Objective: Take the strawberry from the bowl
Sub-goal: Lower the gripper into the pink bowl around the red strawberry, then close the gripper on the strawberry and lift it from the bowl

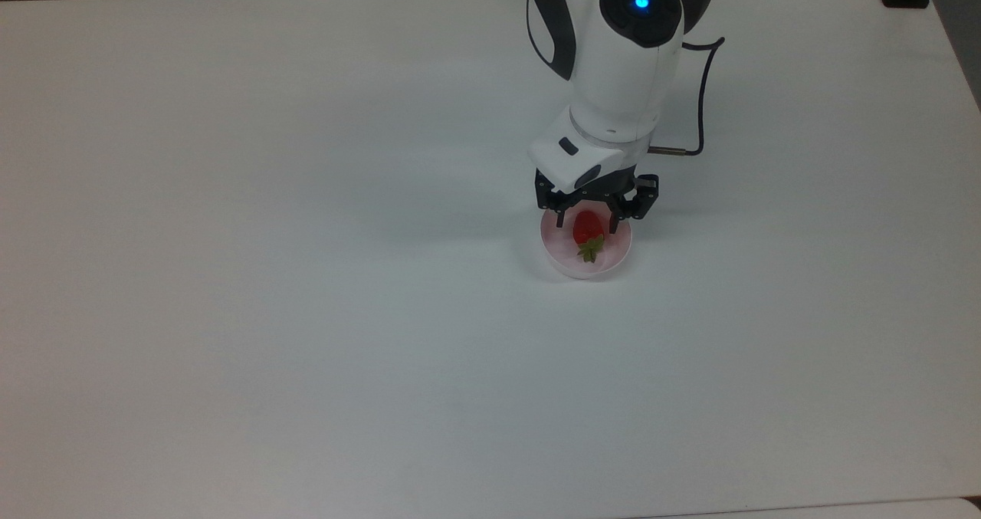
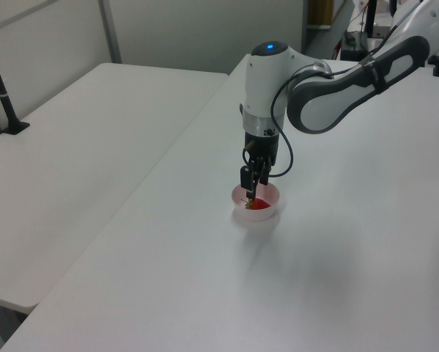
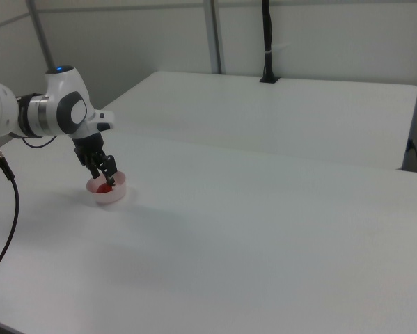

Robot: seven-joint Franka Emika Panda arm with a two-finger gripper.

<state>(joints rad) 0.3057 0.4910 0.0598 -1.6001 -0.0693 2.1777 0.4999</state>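
Black pincer (image 1: 588, 221) agape astride strawberry (image 1: 588, 228)

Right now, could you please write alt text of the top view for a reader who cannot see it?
A white robot arm's open gripper reaches into a small pink bowl, one finger on each side of a red strawberry. The bowl sits on a white table.

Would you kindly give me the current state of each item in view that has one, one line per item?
strawberry: lying in the bowl, green cap toward the top view's bottom, not lifted.
bowl: upright on the table, holding the strawberry.
end effector: open, lowered over the bowl, fingers either side of the strawberry.
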